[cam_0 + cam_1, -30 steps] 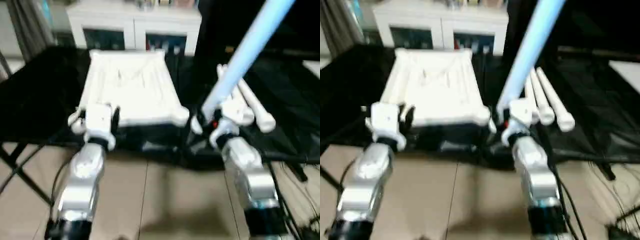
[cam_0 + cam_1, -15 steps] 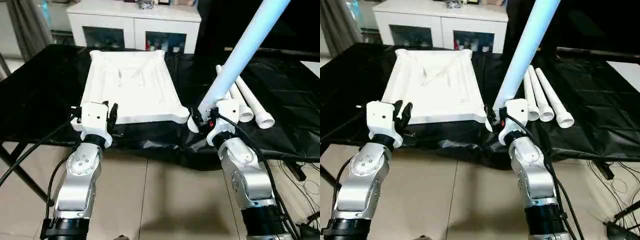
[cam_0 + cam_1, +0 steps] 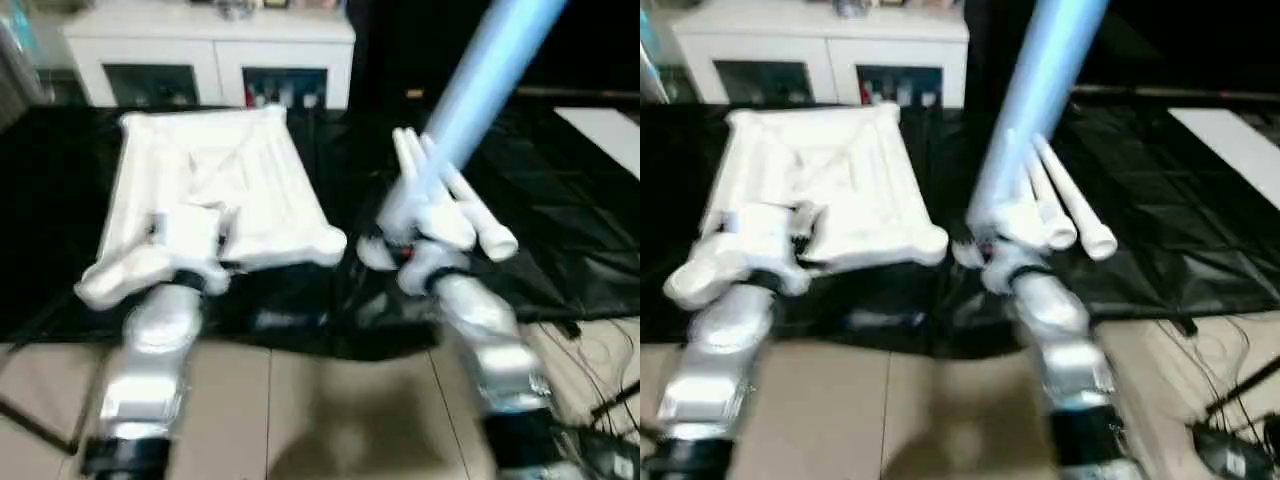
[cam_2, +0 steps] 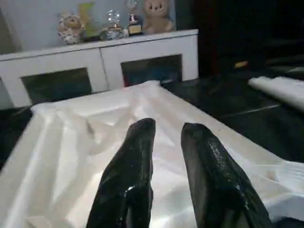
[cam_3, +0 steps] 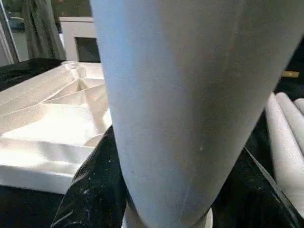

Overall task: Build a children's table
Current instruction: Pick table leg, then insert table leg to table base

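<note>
A: White plastic rectangular tabletop, upside down, ribbed underside up, round sockets at corners. Lies on black cloth-draped table, in front of white cabinet with glass doors.

B: Legs?

A: Four long tapered white tube legs. One held leg rises tilted up and away from right gripper, wide end down at the gripper, beside the tabletop's near right corner socket. Three loose legs lie side by side on the cloth, right of the tabletop, touching each other.

B: Right fingers?

A: Black fingers pinch the held leg from both sides, clear in right wrist view.

B: Left?

A: Left gripper over the tabletop's near edge, two black fingertips spread a little, gap between them, nothing in it. Can't tell if they touch the plastic.

B: Anything else?

A: Soft toys and small figures on the cabinet top. Cables on the floor at right.
</note>
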You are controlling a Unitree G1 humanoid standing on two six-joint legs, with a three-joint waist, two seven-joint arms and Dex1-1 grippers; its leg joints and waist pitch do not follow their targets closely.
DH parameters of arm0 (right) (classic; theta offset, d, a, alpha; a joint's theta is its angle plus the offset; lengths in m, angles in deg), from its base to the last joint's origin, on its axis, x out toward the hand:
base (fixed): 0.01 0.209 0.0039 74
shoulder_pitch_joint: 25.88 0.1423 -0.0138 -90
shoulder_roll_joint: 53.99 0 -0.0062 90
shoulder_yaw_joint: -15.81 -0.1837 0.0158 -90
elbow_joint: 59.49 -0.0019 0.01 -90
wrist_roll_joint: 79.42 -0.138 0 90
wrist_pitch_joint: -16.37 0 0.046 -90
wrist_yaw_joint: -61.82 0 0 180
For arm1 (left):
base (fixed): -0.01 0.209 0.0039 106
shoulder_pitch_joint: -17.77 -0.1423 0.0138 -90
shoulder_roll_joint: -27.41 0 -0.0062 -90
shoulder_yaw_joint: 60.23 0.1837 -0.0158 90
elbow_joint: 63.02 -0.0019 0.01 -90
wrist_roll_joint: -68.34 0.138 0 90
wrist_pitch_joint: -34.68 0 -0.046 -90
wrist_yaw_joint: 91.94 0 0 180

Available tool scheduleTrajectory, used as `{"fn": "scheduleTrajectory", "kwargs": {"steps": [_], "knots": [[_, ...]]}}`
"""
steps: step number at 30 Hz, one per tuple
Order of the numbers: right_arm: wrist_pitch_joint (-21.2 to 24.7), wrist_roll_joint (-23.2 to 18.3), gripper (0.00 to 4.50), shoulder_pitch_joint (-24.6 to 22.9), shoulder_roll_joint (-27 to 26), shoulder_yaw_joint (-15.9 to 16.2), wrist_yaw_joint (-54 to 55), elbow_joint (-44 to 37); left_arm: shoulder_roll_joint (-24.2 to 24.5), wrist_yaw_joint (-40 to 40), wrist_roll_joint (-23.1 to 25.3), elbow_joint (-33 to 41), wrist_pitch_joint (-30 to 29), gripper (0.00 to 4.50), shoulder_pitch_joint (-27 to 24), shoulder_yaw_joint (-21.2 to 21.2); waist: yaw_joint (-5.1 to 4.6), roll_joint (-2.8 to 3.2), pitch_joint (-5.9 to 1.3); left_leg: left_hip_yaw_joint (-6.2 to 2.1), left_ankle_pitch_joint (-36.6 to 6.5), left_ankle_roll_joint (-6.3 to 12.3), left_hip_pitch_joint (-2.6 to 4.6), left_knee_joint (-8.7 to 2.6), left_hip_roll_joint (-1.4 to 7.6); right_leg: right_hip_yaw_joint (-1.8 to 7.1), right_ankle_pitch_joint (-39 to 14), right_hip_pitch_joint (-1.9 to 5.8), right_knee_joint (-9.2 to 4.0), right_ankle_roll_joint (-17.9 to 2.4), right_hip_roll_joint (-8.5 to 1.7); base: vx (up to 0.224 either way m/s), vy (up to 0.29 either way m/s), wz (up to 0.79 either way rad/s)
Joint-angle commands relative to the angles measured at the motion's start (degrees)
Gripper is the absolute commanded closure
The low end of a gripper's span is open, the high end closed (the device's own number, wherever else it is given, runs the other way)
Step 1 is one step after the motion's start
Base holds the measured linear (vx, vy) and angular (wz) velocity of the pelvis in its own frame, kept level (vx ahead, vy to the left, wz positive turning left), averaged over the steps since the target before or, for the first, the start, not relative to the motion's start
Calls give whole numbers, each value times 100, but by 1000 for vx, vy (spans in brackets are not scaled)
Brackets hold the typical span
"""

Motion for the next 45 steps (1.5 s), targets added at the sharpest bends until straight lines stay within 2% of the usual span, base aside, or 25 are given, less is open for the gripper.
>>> {"fn": "scheduleTrajectory", "kwargs": {"steps": [1,2,3,4,6,8,10,11,12,13,17,20,21,22,25,26,28,29,30,31,33,34,36,40,45], "knots": [[-74,24,264,-9,155,-209,5,-38,-97,-3,28,43,-52,327,31,167,-158,100,-360,-647,632,2855,810,-546,914,138,110,-559,-77,289,-255,114,-47,-4],[-73,30,264,-15,194,-137,-106,-41,-79,-19,30,65,-60,327,9,183,-118,-55,-283,-307,184,2457,527,-472,506,312,706,-361,-524,20,-354,108,-89,3],[-61,14,264,-20,208,-101,-175,-54,-69,-26,39,71,-63,327,1,188,78,-385,-245,201,-861,1689,-78,-111,-201,767,-357,383,-1160,-215,-544,108,-89,3],[-53,19,264,-34,211,-48,-223,-80,-55,-26,41,67,-61,327,-4,182,279,-369,-276,55,-565,1169,-404,557,-279,1164,-1577,794,-1342,-414,-1031,128,-103,6],[-33,40,264,-45,211,-7,-234,-94,-42,-26,40,61,-63,327,-3,167,293,-315,-279,-83,88,707,-777,711,-159,638,-1352,906,-1266,59,-1152,129,-75,10],[-57,79,264,-64,217,60,-261,-111,-21,-18,36,45,-75,327,11,141,269,-178,-180,-52,500,784,-754,484,27,93,-1642,833,-1580,-420,-1271,128,8,40],[-82,34,264,-77,182,25,-223,-128,-13,-12,32,31,-73,327,17,125,163,243,-19,-65,-171,913,-560,-164,256,-677,-2580,1229,-1799,-400,-969,166,83,45],[-111,28,264,-80,181,12,-200,-133,-12,-12,33,26,-72,327,20,125,39,374,-39,-164,-821,825,-411,-448,318,-754,-2353,1182,-1515,-301,-505,250,105,35],[-66,-68,264,-85,142,-55,-183,-135,-12,-13,33,26,-72,327,19,128,-198,548,-262,-629,-2030,1093,494,-632,603,-516,-1248,438,-604,-390,80,250,105,35],[-57,-96,264,-73,144,-110,-144,-123,-16,-16,33,27,-73,327,18,137,-204,369,-374,-985,-1599,1503,751,-599,893,-198,-678,22,-134,-225,23,235,70,30],[-102,-55,264,-37,198,-195,-134,-57,-1,-4,12,5,-58,327,22,196,-137,219,-230,-506,-1101,1601,441,-713,610,-28,426,-396,68,342,15,153,50,9],[-124,-57,264,-39,214,-218,-139,-47,10,54,-13,-20,-28,327,34,233,-116,-178,-123,-26,-2440,1210,261,-756,213,359,419,-31,-875,-156,-378,143,-68,1],[-136,-70,264,-49,212,-228,-141,-66,13,98,-29,-30,-12,327,39,255,86,-411,-138,195,-1700,949,162,226,-266,956,-2727,237,-1522,-181,-872,145,-125,10],[-136,-72,264,-54,213,-229,-142,-77,11,120,-41,-34,-6,327,41,264,201,-354,-230,46,-663,717,-151,545,-294,1181,-3884,599,-1534,-293,-1090,156,-107,4],[-64,-136,264,-142,220,-228,-164,-205,-6,315,-107,-38,42,327,21,351,255,-233,-207,-189,79,320,-494,526,-202,958,-2375,768,-1375,-1147,-865,148,-40,-4],[-50,-168,264,-169,216,-248,-150,-238,-21,386,-155,-38,42,327,2,372,265,-205,-208,-182,233,320,-508,438,-172,857,-2088,752,-1385,-1338,-786,130,43,2],[-19,-272,264,-263,248,-235,-290,-416,-40,799,-497,29,97,327,-136,459,211,133,-172,-177,556,588,-269,-437,269,230,-1111,421,-1178,-1084,-183,139,78,1],[-1,-270,264,-282,277,-214,-334,-456,-14,1000,-637,73,91,327,-192,497,87,175,-206,-354,722,818,-177,-488,465,128,-562,300,-893,-917,-26,194,117,1],[33,-256,264,-309,331,-179,-406,-519,43,1361,-888,153,78,327,-291,569,2,274,-305,-632,883,1291,320,-412,761,142,107,-101,-554,-788,-93,194,117,1],[35,-260,264,-317,346,-172,-434,-538,96,1474,-916,173,117,327,-320,610,-43,223,-400,-723,2568,1838,412,-231,757,218,920,-262,-460,-623,-191,171,82,7],[51,-332,264,-333,418,-182,-601,-614,435,2095,-1085,260,174,327,-433,750,54,53,-470,-571,5073,1821,280,113,494,478,2344,-300,-599,-447,-432,69,82,5],[73,-411,264,-313,439,-214,-698,-620,600,2359,-1154,267,128,327,-430,768,143,-67,-479,-306,4863,1444,-20,122,115,565,3299,-48,-587,-490,-408,29,56,2],[71,-483,264,-285,458,-244,-779,-614,720,2552,-1200,261,101,327,-413,779,195,-79,-427,-146,3138,1043,-301,-50,32,567,3577,161,-595,-692,-433,0,0,0],[458,-946,264,-22,608,-369,-1223,-565,1427,3692,-1300,79,-197,327,-277,1062,107,-56,-191,-134,-274,489,-227,-393,265,544,716,160,-838,-1335,-448,-62,-17,-3],[923,-1271,264,313,930,-350,-1841,-440,2030,4751,-1547,-229,-746,327,51,1387,83,-50,-58,-62,-2166,-263,-39,-549,300,622,-1927,27,-1101,-914,-502,-87,-19,-1]]}}
